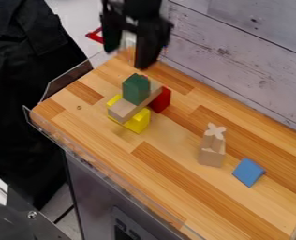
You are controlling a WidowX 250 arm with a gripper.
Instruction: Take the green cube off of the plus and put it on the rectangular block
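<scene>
The green block [136, 89] sat upright on the rectangular block [123, 110] toward eleven o'clock, apparently held up by the yellow block [139, 123] beneath, with the red block [162, 100] close at its two o'clock side. The wooden plus [216, 131], past three o'clock, bore nothing, so placement looked complete. The gripper [128, 58] hung at twelve, pointing down above the stack, fingers well apart and holding nothing.

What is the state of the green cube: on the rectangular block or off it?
On it: the green cube rests on top of the wooden rectangular block.
</scene>
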